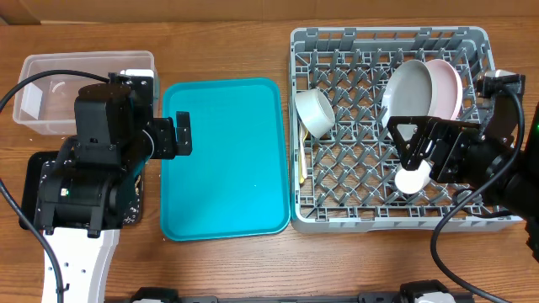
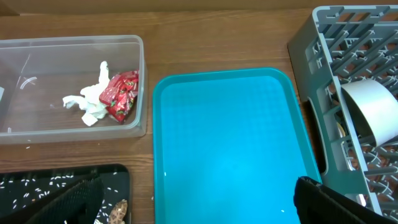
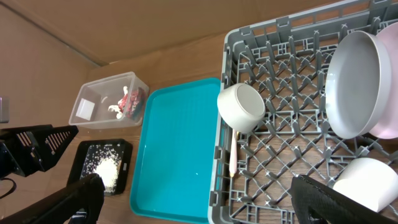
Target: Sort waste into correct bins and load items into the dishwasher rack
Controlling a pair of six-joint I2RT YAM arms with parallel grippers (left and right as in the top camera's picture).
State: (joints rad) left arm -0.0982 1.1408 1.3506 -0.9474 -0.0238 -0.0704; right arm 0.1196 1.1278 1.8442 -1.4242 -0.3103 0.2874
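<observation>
The grey dishwasher rack at the right holds a grey plate and a pinkish plate on edge. It also holds a small pale grey bowl on its side, a white cup and a yellow spoon along its left wall. I cannot make out the fork. White rice grains and a brown scrap lie in the black tray. My left gripper is open and empty above the teal tray's left side. My right gripper is open and empty above the rack, beside the cup.
The flat teal serving tray lies between the bins and the rack, with a stray grain on it. The clear tub at the back left holds a crumpled tissue and a red wrapper.
</observation>
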